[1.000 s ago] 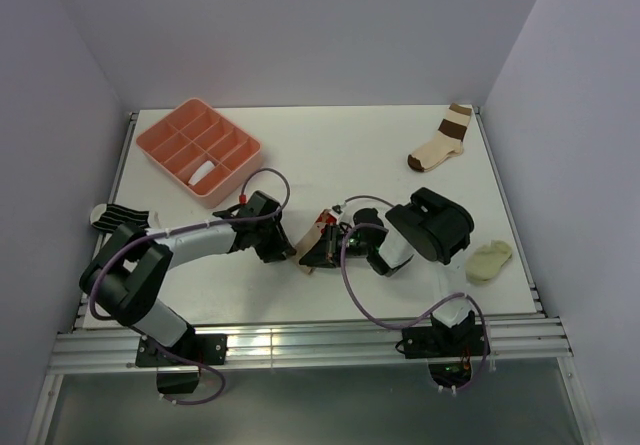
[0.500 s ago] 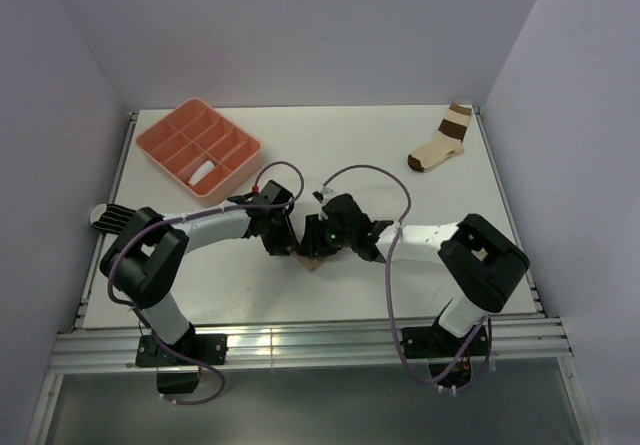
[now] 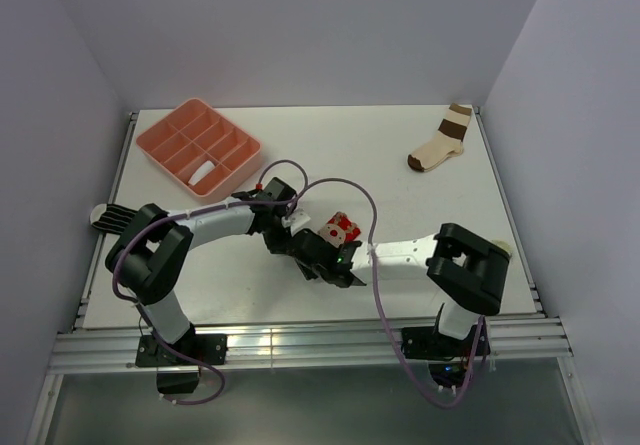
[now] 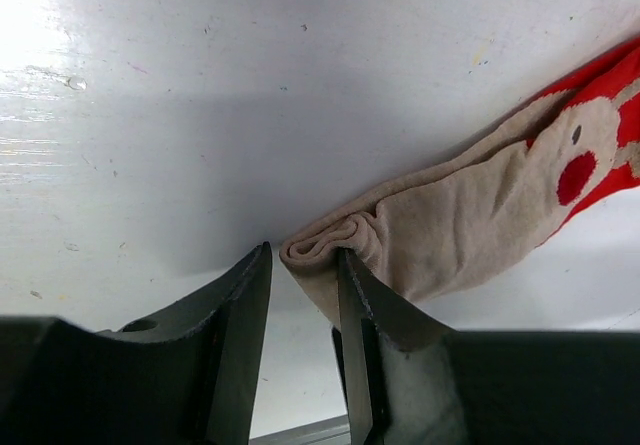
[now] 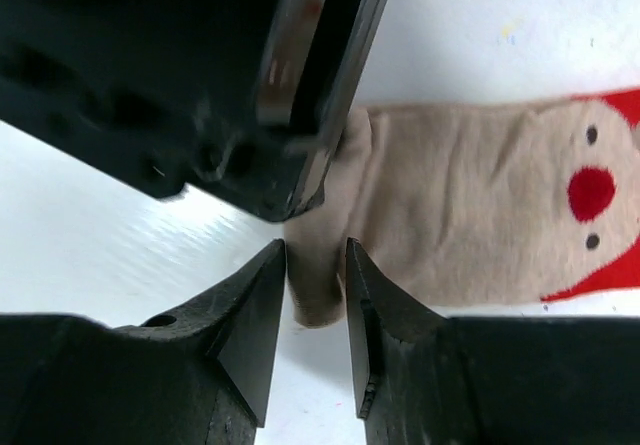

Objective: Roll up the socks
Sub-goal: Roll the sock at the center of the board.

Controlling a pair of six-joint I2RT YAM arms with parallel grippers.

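One tan sock (image 3: 341, 229) with a red end lies on the white surface (image 3: 350, 155), near the middle and between the two arms. Its tan end is folded over into a small roll. The left end effector (image 4: 303, 265) pinches this roll between its fingers. The right end effector (image 5: 316, 285) stands just beside it and nips the corner of the same end, the cloth filling the gap. A thin-striped sock (image 3: 104, 215) lies at the left edge. A pink tray (image 3: 238, 173) stands at the back left, and a cream sock (image 3: 440, 143) with brown bands lies at the back right.
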